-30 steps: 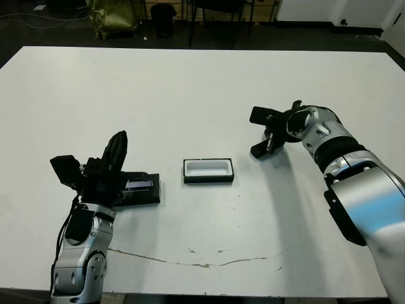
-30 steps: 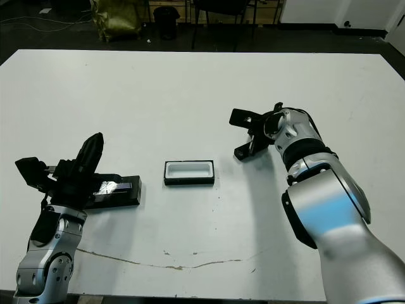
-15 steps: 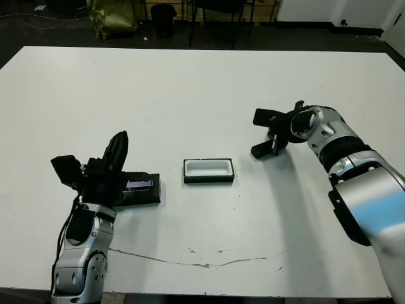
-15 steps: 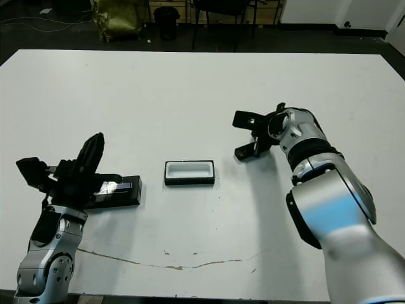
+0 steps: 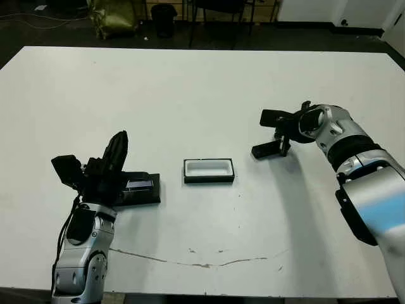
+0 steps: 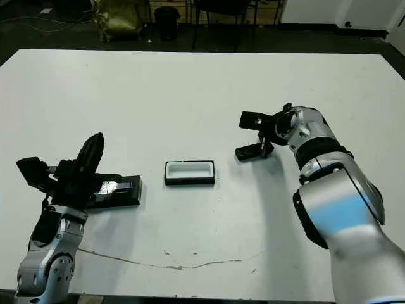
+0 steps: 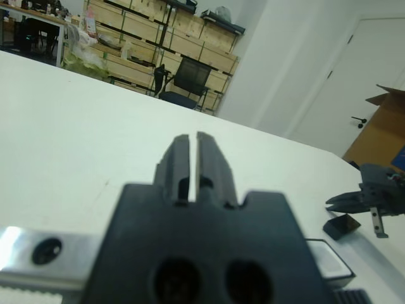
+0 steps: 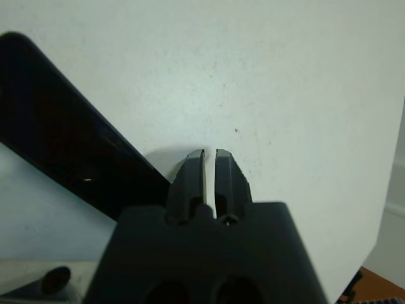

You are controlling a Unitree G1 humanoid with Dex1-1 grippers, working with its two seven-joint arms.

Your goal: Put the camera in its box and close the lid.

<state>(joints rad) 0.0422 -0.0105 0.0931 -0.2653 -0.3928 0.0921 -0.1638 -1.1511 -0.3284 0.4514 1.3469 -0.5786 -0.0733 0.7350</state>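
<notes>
White tabletop [image 5: 190, 88], three task pieces spread along its near half. My right gripper [image 5: 278, 134] hangs just over the camera, a slim black bar [image 5: 265, 150] lying flat on the table to the right of the box; its wrist view shows the two black fingers [image 8: 215, 174] pressed nearly together with only a thin slit between, nothing pinched, and the bar's dark glossy body passing just beside the tips. The box, a shallow black-walled tray with a white inside [image 5: 209, 171], sits near the table's middle, open and with nothing in it. Well to its left lies the lid, a flat black slab with a pale silvery strip [image 5: 140, 189], partly under my left gripper [image 7: 188, 158], whose fingers also stand almost together and grip nothing. My reading: the step in hand is the pickup of the camera, not yet made. Next I would need to spread the right fingers, line them across the bar's narrow width, lower until they straddle it, then pinch and carry it left to the tray. The bar lies at a slant to the tray, so I expect a wrist turn before setting it in.
</notes>
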